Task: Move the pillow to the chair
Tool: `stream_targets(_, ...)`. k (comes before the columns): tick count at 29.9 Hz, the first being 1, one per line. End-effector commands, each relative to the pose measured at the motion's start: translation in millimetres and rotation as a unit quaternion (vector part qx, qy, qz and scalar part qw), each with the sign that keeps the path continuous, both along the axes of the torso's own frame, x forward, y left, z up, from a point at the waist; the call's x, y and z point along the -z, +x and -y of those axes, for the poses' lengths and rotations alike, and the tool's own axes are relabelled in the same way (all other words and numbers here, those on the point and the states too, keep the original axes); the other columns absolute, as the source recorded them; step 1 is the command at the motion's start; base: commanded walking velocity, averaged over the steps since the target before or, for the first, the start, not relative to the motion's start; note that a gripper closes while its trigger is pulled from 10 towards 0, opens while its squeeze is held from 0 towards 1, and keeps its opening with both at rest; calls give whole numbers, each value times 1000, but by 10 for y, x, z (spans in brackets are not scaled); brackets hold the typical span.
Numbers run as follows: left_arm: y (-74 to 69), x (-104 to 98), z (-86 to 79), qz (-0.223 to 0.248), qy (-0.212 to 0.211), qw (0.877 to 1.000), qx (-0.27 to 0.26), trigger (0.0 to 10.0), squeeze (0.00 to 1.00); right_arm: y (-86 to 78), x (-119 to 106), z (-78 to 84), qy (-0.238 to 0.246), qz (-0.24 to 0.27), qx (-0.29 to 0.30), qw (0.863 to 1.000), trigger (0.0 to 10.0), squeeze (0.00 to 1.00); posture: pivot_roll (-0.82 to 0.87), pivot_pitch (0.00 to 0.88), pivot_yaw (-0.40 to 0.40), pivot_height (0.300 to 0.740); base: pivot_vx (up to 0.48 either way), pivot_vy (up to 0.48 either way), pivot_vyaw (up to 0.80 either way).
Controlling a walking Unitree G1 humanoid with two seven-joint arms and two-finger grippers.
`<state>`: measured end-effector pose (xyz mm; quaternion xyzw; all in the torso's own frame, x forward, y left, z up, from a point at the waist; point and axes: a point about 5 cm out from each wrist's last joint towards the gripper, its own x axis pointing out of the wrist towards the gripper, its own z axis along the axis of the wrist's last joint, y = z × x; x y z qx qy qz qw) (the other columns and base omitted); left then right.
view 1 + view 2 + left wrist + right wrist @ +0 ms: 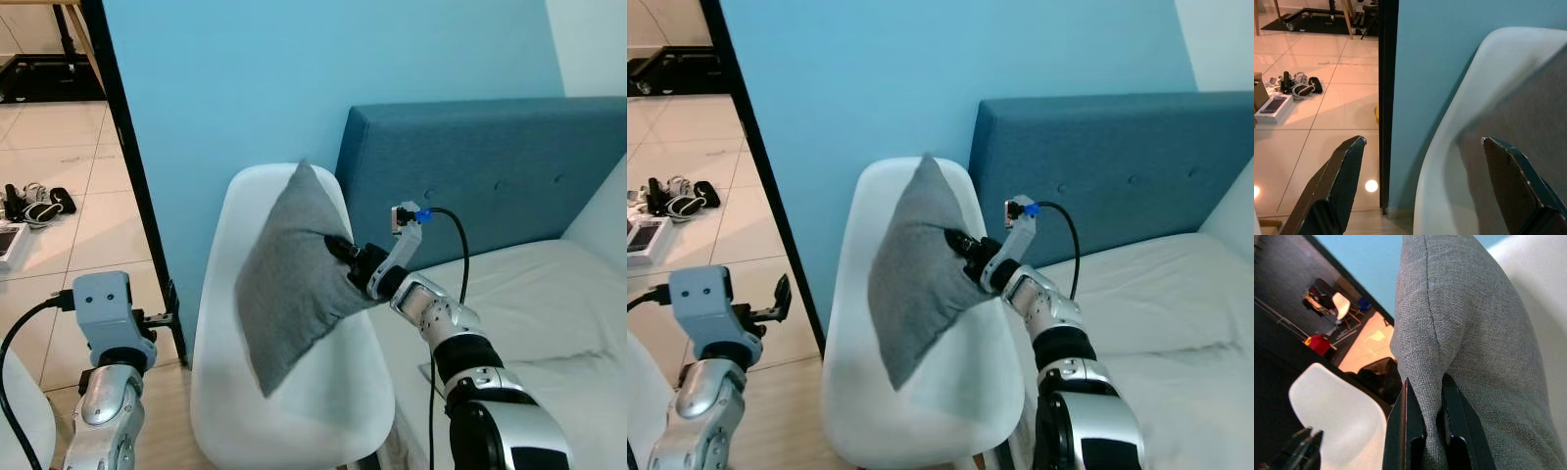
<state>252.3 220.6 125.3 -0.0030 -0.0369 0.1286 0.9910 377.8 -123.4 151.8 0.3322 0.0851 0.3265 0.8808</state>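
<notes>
**Pillow over the chair, not yet let go**

Centre frame in the left eye view, I have the grey pillow (294,274) hanging on edge over the white chair (333,392), its upper corner up by the top of the backrest and its lower corner pointing down toward the seat. My right gripper (343,257) comes in from the bed (529,294) side at the right and bites the pillow's right edge. My left gripper (776,299) sits low at the lower left, idle, near the black door frame (132,166).

At lower centre of the right wrist view, the two fingers (1405,431) are nearly closed, pinching a fold of grey fabric between them. Whether the pillow already leans on the backrest I cannot tell.

Across the left wrist view, the jaws stand wide apart with nothing between them; the chair's shell fills the right half and tiled floor (1312,122) the left.

My judgement: the carry is essentially done. What remains is to lower the pillow onto the seat, release it and pull the arm back.
</notes>
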Motion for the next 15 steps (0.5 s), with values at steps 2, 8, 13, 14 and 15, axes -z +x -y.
stream_targets(2,-10,18,3,-8,4,1000,-3,10000,0,31,-77,0,28,7,-4,1000,10000,0,36,0,-101,644,0,0,0)
stream_targets(8,-29,12,3,-9,5,1000,-6,10000,0,36,-11,42,41,-15,4,999,10000,0,43,0,-106,619,0,0,0)
stream_targets(13,-65,3,-2,-9,10,1000,-6,10000,0,-13,280,93,-3,-92,38,995,10000,0,57,0,-112,599,0,0,0)
stream_targets(14,-76,2,-3,-10,11,1000,-6,10000,0,-61,441,120,-53,-125,51,989,10000,0,61,0,-112,594,0,0,0)
stream_targets(15,-87,-1,-4,-10,12,1000,-6,10000,0,-116,594,164,-109,-151,65,980,10000,0,62,0,-112,589,0,0,0)
